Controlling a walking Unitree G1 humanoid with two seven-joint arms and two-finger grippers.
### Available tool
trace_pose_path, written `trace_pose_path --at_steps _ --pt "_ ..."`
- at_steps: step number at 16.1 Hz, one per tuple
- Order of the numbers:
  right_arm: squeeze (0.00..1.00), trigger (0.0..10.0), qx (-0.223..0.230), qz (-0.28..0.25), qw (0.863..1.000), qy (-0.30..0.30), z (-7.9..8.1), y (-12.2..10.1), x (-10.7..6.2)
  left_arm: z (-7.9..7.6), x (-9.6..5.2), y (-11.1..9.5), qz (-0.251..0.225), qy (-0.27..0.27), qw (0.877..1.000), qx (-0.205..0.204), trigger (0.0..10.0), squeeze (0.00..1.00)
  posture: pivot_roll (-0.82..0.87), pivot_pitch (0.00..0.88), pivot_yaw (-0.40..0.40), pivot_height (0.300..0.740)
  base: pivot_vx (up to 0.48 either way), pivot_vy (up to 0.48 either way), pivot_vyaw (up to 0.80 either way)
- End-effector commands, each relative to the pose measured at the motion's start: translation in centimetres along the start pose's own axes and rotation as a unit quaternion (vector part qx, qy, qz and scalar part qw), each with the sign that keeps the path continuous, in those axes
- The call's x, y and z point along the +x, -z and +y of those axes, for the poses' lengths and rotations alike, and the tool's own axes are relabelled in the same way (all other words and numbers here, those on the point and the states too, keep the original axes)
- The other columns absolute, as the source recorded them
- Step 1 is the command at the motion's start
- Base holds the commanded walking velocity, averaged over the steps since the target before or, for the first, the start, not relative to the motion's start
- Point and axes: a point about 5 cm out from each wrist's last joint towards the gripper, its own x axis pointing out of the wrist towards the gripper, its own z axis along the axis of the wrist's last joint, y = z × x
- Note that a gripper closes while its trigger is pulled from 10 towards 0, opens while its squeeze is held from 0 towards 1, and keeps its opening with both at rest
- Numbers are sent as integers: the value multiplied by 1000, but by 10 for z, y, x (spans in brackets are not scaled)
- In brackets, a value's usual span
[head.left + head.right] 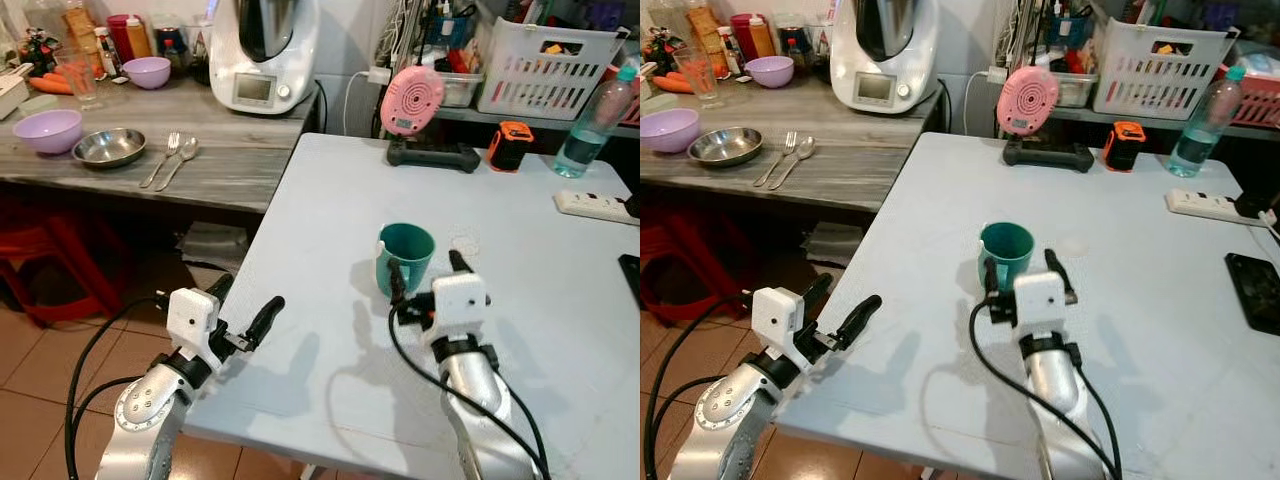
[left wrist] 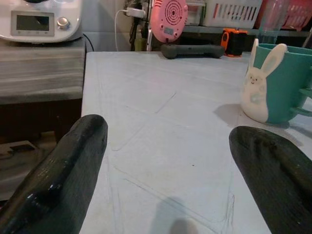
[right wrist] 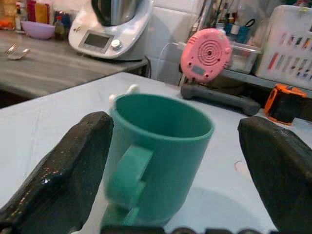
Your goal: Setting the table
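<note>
A teal mug (image 1: 406, 256) stands upright near the middle of a pale grey table (image 1: 330, 200), its handle turned toward the robot. In the left wrist view a white rabbit figure (image 2: 258, 85) shows on the mug's side. The right gripper (image 1: 428, 278) sits at the mug's 6 o'clock, its two black fingers spread wide, one finger (image 3: 63, 170) close against the handle side and the other (image 3: 282, 165) standing apart from the rim; the jaws are released and not squeezing the mug. The left gripper (image 1: 245, 308) hovers at the table's near left edge, at about 8 o'clock from the mug, fingers likewise spread and holding nothing.

At the table's 12 o'clock end stand a pink round device (image 1: 411, 100) on a dark base, an orange and black gadget (image 1: 510, 145) beside it, and a clear plastic bottle (image 1: 594, 125) further toward 2 o'clock. A white power strip (image 1: 595, 206) lies at the mug's 2 o'clock, near the table's right edge, and the right eye view shows a black phone (image 1: 1255, 290) at 3 o'clock. A white laundry basket (image 1: 545, 65) sits on a shelf behind.

At 10 o'clock, on a grey wooden counter (image 1: 230, 150), lie a purple bowl (image 1: 47, 130), a steel dish (image 1: 109, 147) just beside it, and a fork and spoon (image 1: 172, 158) side by side. A white kitchen machine (image 1: 263, 50) stands at the counter's back, with a second purple bowl (image 1: 147, 71) nearby
</note>
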Motion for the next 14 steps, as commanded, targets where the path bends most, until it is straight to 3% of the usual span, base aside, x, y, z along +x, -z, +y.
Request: trace_pose_path --at_steps 1,7,14 --pt "0 10000 -5 -10 1000 -8 2 -3 -1 -1 0 -3 -2 13 1000 5 10000 0 48 0 -3 740 0 0 0" --pt "0 10000 23 12 1000 -12 7 7 -3 -8 -7 2 5 95 995 -6 10000 0 44 0 -2 740 0 0 0" --pt "0 10000 88 47 995 -10 19 14 14 -3 -9 11 15 107 994 0 10000 0 42 0 -6 740 0 0 0"
